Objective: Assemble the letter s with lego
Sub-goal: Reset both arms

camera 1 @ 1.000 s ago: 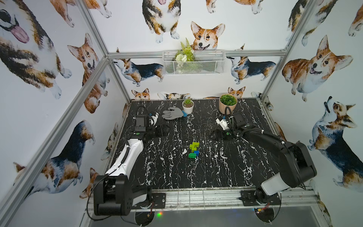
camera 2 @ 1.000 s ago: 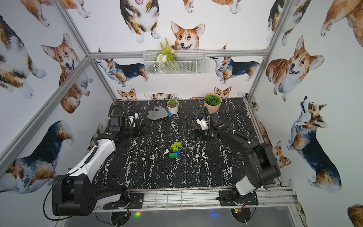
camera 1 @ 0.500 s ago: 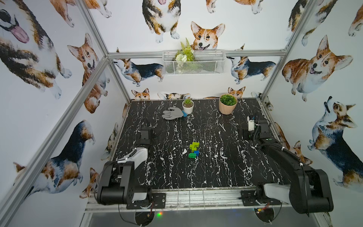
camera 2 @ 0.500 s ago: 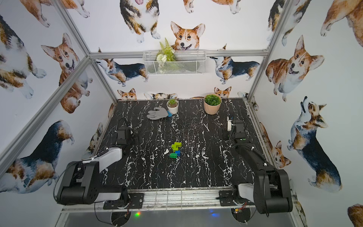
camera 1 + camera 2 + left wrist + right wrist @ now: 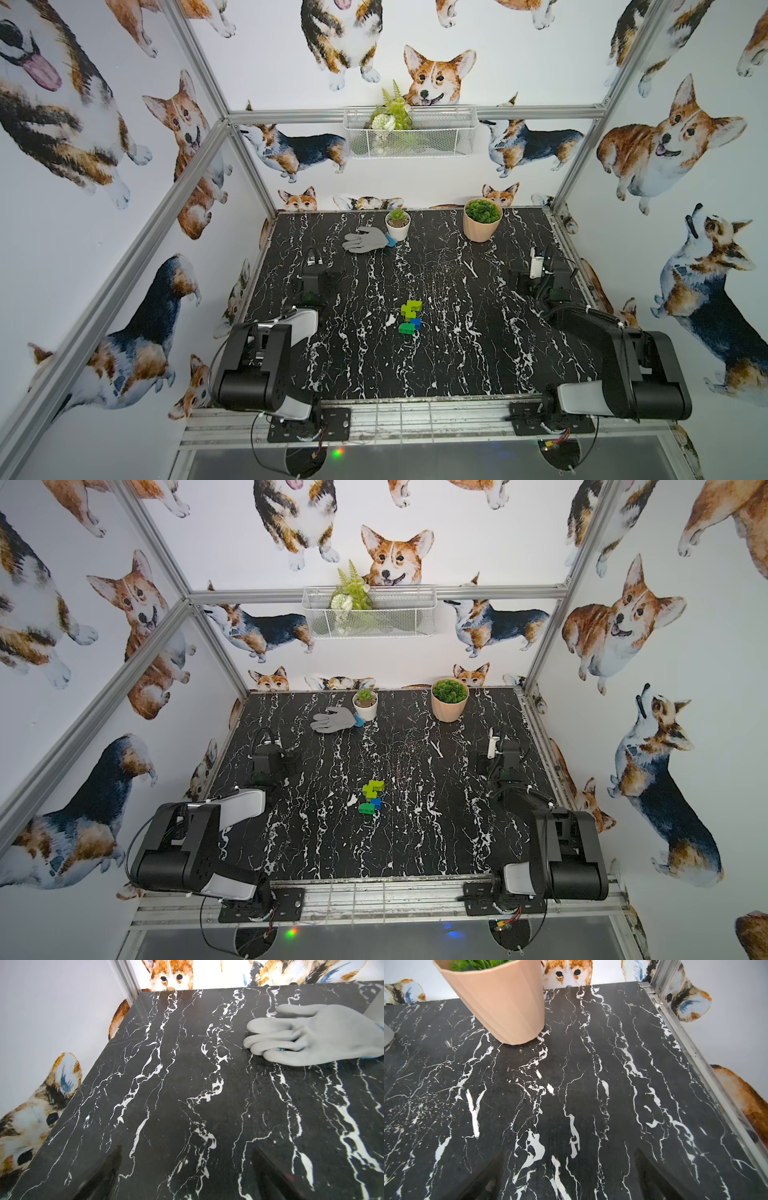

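Left wrist: left pincer (image 5: pixel 187 1148) wide, empty

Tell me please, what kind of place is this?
Probably a robot test booth, not a home: two arms mounted beside a marble-patterned table, boxed in by an aluminium frame with corgi-print walls.

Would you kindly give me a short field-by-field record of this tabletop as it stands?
letter s: joined, central on the table; lime-green end toward the back, blue and dark green toward the front
left end effector: open, empty, facing the grey glove
right end effector: open, empty, facing the peach pot
clutter: grey glove beside the white pot
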{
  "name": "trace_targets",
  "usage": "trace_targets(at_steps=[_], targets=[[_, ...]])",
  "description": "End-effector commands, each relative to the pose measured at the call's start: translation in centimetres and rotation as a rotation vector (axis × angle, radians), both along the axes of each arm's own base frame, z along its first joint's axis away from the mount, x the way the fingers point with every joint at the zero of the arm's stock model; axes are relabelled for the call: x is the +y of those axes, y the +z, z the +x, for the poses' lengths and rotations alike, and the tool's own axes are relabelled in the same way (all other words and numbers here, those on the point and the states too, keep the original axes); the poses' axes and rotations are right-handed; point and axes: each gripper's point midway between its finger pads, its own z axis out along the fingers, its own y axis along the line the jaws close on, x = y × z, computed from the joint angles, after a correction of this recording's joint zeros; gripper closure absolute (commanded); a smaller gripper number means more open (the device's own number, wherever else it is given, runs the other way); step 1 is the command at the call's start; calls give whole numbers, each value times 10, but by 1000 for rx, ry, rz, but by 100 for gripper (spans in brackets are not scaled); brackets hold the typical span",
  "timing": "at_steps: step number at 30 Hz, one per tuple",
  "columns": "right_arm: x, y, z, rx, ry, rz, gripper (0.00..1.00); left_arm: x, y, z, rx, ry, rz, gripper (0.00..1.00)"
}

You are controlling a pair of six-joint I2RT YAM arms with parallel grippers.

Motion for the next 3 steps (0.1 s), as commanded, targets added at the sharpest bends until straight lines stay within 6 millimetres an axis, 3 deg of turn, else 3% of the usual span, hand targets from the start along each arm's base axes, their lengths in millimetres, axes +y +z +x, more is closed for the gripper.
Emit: trace_targets(at_steps=[1,3], targets=[[2,15,9,-69,7,8,0,-4,10,7,-39,-13,41,0],[1,16,9,-76,3,8,0,-6,12,6,-61,-23,30,0]])
